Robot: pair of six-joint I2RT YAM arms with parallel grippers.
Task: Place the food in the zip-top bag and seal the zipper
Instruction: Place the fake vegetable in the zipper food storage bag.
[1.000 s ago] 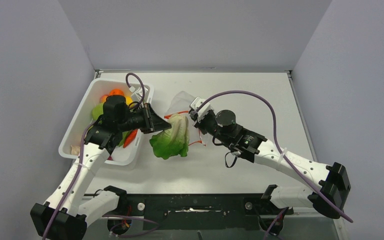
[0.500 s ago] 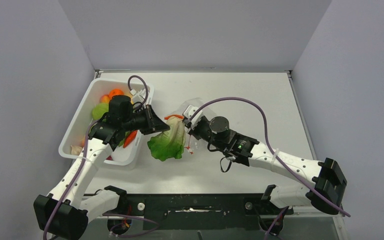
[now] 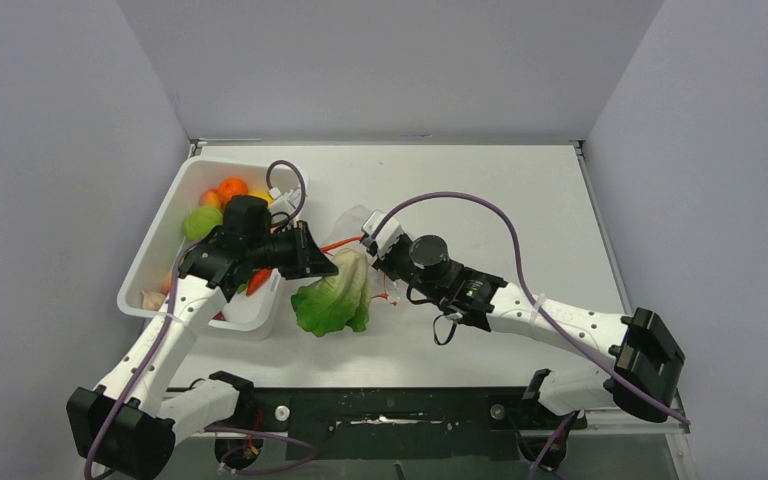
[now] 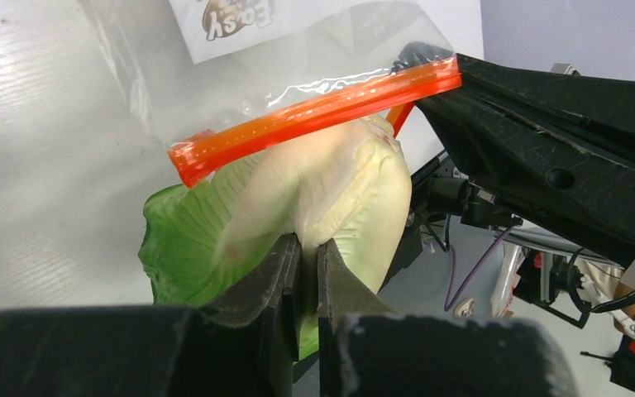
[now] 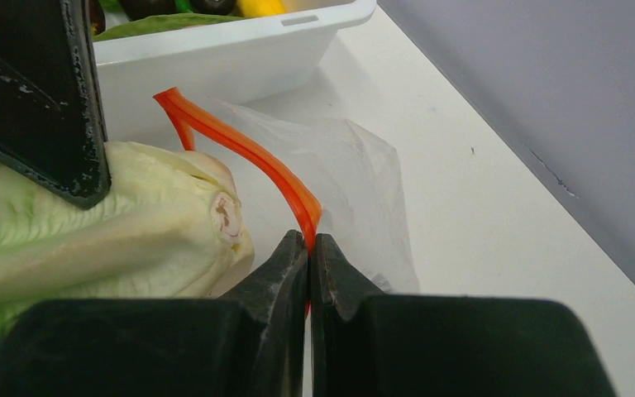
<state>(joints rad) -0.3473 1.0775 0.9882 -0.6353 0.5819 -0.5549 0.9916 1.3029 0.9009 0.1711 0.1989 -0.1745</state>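
My left gripper (image 3: pixel 322 266) (image 4: pixel 308 245) is shut on the pale stem end of a green toy lettuce (image 3: pixel 332 302) (image 4: pixel 331 186) and holds it at the mouth of the clear zip-top bag (image 3: pixel 358 222) (image 4: pixel 240 58). The lettuce also shows in the right wrist view (image 5: pixel 91 240). My right gripper (image 3: pixel 377 240) (image 5: pixel 308 242) is shut on the bag's red-orange zipper (image 4: pixel 314 112) (image 5: pixel 252 161) and holds the bag's mouth up. Other toy food, orange (image 3: pixel 230 188) and green (image 3: pixel 200 220) pieces, lies in the white bin.
The white bin (image 3: pixel 155 250) (image 5: pixel 215 50) stands at the left of the table, under my left arm. The table's walls rise at the back and on both sides.
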